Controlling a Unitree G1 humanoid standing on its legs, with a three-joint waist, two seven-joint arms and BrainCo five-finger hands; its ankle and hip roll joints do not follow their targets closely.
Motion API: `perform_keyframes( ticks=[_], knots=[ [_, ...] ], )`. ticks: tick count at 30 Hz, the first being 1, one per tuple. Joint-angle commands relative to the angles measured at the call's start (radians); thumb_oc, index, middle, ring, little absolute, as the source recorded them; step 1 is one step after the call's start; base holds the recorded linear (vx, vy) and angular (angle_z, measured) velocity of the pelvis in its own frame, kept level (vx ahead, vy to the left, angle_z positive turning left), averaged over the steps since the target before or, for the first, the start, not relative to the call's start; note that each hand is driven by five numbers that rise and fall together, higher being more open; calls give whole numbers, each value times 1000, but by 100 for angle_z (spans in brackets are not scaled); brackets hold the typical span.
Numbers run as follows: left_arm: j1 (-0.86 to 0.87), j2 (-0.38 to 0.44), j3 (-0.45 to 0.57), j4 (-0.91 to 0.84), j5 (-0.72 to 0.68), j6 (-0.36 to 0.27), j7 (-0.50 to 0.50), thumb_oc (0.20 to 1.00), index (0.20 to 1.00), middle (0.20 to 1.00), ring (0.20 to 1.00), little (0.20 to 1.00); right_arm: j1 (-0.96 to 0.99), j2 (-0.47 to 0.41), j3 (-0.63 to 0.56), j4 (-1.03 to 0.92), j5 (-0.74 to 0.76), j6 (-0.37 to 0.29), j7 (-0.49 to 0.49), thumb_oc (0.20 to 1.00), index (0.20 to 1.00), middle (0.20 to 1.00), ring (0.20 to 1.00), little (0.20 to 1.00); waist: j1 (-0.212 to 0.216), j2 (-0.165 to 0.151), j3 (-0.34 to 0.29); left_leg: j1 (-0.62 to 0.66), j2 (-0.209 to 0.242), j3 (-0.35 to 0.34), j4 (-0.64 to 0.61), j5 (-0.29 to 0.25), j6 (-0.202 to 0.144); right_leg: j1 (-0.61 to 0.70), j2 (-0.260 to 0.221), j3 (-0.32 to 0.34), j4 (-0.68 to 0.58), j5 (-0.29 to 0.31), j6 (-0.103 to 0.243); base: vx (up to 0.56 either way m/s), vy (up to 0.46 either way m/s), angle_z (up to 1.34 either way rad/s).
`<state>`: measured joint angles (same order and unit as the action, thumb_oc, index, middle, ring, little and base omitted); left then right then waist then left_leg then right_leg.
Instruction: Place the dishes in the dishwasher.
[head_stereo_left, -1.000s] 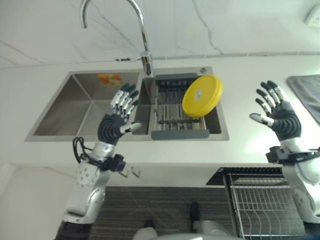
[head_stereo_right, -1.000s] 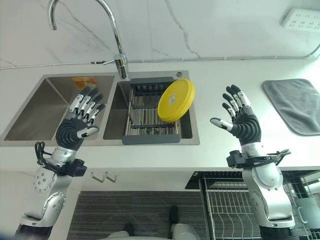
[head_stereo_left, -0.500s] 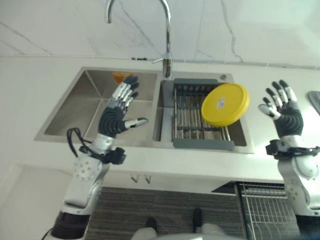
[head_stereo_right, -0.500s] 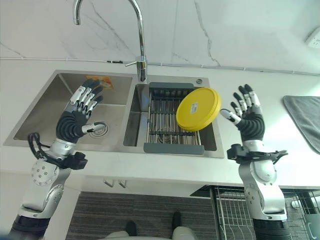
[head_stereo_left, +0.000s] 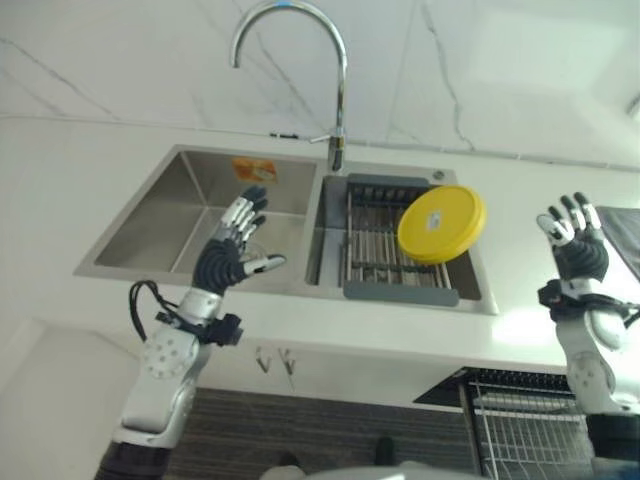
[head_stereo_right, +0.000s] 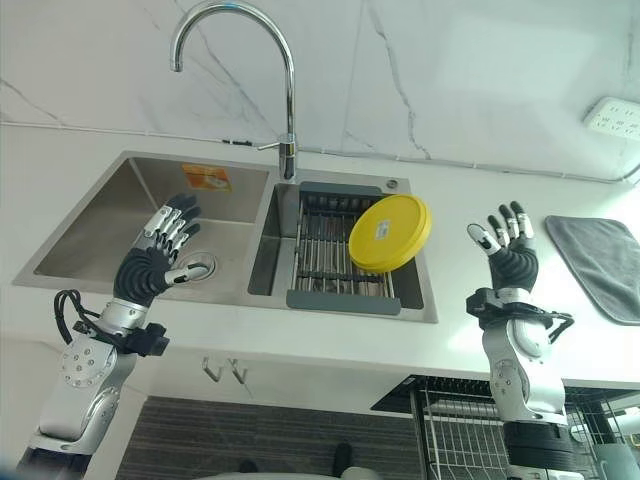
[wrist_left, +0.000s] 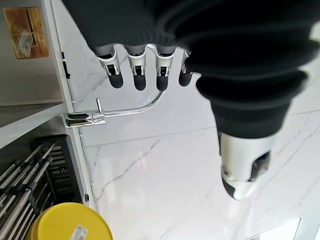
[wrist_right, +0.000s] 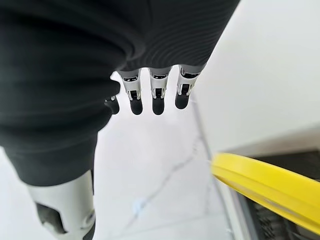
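Yellow plate (head_stereo_right: 389, 233) leans on the rack (head_stereo_right: 335, 262) in the sink's (head_stereo_right: 140, 210) right basin; looks light, stiff, maybe slick. Both hands (head_stereo_right: 153, 262) (head_stereo_right: 510, 260) hover spread, empty. Take it by the raised rim.

The yellow plate (head_stereo_right: 389, 233) leans in the dark dish rack (head_stereo_right: 340, 262) and hides the rack bars behind it; in the right wrist view only its rim (wrist_right: 270, 186) shows, cut off by the edge. The grey cloth (head_stereo_right: 606, 263) on the counter is cut by the right edge. The wire dishwasher basket (head_stereo_right: 455, 430) runs off the bottom edge. The label (head_stereo_right: 381, 230) on the plate is too small to read.
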<state>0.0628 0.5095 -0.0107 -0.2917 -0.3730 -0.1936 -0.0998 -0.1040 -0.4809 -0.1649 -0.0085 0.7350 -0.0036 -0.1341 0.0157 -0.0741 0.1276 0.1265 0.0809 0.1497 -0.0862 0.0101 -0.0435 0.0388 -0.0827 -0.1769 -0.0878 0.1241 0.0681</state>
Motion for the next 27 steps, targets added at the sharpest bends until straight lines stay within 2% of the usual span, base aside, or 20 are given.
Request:
perform_keyframes(
  ticks=[1, 5, 16, 24, 27],
  knots=[
    [-95, 20, -27, 35, -21, -35, 2, 1000, 1000, 1000, 1000, 1000, -113, -60, -8, 23, 155, -7, 85, 1000, 1000, 1000, 1000, 1000, 32, 18, -26, -6, 12, -3, -1, -24, -7, 101, -17, -72, 1, -87, 39, 34, -14, 2],
    [-103, 21, -39, 45, -28, -26, -8, 1000, 1000, 1000, 1000, 1000, -151, -72, -1, 113, 248, 35, 107, 1000, 1000, 1000, 1000, 1000, 46, 19, -32, -3, 12, -9, -1, -25, -9, 108, -16, -79, 1, -92, 37, 24, -9, 5],
    [-117, 35, -62, 57, -37, -6, 0, 1000, 1000, 1000, 1000, 1000, -212, -108, 11, 215, 271, 99, 65, 1000, 1000, 1000, 1000, 1000, 57, 23, -27, 1, 12, -14, -1, -24, -12, 113, -15, -81, 1, -91, 35, 1, 0, 0],
    [-115, 41, -67, 61, -46, -2, 1, 1000, 1000, 1000, 1000, 1000, -220, -119, 14, 231, 288, 111, 74, 1000, 1000, 1000, 1000, 1000, 57, 23, -24, 4, 11, -15, -1, -25, -11, 116, -16, -77, 1, -91, 36, 0, 0, 0],
    [-114, 40, -67, 61, -53, -4, 0, 1000, 1000, 1000, 1000, 1000, -216, -115, 16, 229, 299, 146, 82, 1000, 1000, 1000, 1000, 1000, 54, 23, -24, 8, 10, -13, -1, -26, -11, 118, -17, -76, 1, -89, 37, 0, 0, 0]
  ],
)
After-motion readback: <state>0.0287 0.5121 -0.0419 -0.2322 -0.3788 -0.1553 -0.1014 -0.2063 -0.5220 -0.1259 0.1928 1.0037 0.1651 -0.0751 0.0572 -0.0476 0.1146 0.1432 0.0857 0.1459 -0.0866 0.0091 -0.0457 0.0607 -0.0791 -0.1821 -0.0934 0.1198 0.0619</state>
